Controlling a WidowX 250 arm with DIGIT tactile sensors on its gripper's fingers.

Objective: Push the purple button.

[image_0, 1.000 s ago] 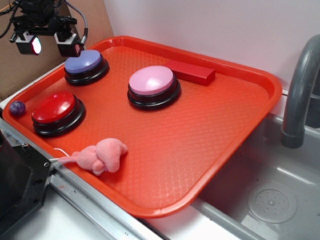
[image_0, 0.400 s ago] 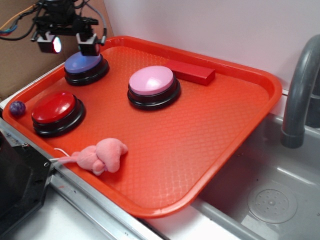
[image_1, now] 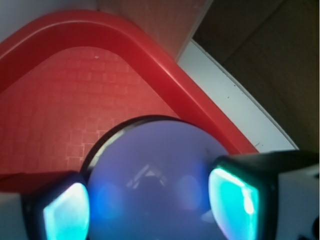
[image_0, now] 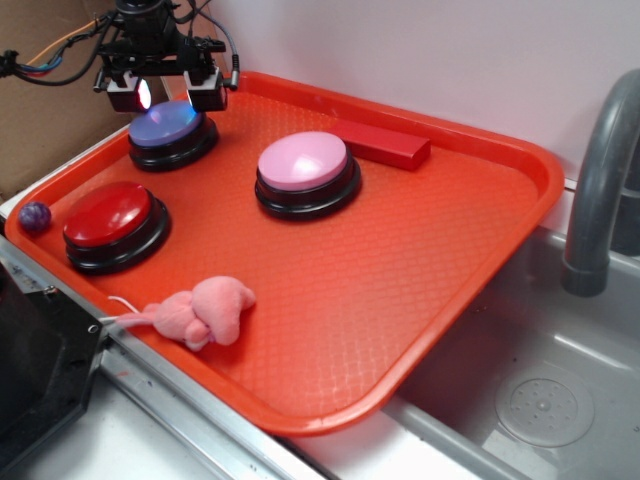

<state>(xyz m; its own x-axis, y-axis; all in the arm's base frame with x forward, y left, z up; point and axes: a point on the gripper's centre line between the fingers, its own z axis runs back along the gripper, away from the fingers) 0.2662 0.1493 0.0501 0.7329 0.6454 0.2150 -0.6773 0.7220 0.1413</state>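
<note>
Hovering over the purple button [image_0: 167, 123] at the far left corner of the red tray [image_0: 480, 250], the tool [image_0: 165, 92] sits low, fingers spread to either side of the cap; contact cannot be confirmed from the exterior view, so the press looks imminent, not done. From the wrist view, the purple button [image_1: 150, 185] fills the gap between both glowing pads [image_1: 232, 197], nothing held.
</note>
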